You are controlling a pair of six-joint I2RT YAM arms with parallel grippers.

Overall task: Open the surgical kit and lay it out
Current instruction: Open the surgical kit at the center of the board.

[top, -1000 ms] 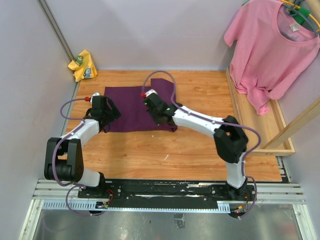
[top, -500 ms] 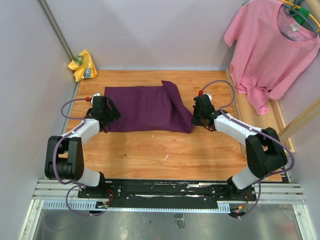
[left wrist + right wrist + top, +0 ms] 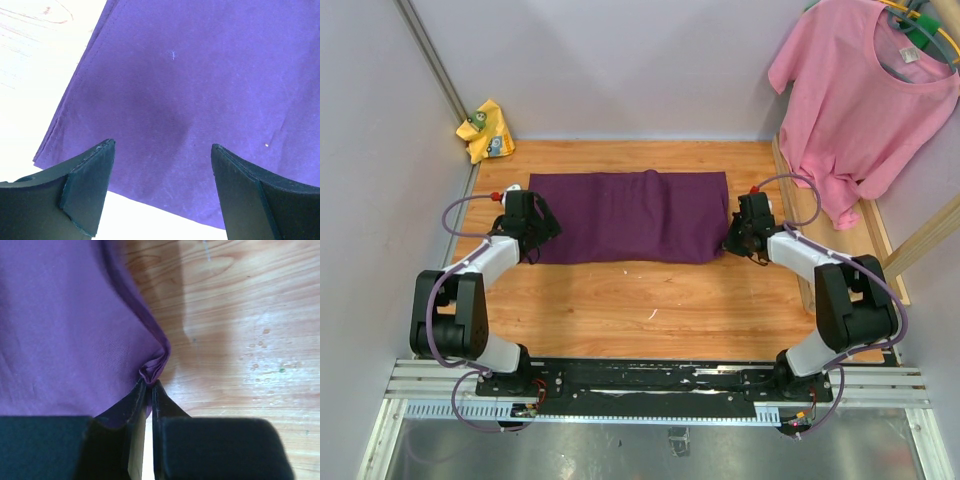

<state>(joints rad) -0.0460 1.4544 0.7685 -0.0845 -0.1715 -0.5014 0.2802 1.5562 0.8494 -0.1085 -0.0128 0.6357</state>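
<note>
The surgical kit's dark purple cloth wrap lies spread as a wide rectangle on the wooden table; only cloth shows. My right gripper sits low at the wrap's right edge. In the right wrist view it is shut on a pinched fold of the purple cloth, with bare wood to the right. My left gripper hovers over the wrap's left near corner. It stands open, nothing between its fingers, with the cloth beneath.
A pink T-shirt hangs at the back right above a wooden side frame. A yellow rag lies in the back left corner. Bare wood table stretches in front of the wrap.
My right gripper has swung from the wrap's middle to its right side, pulling a cloth flap with it and unfolding the wrap wider. The left arm has stayed still.
</note>
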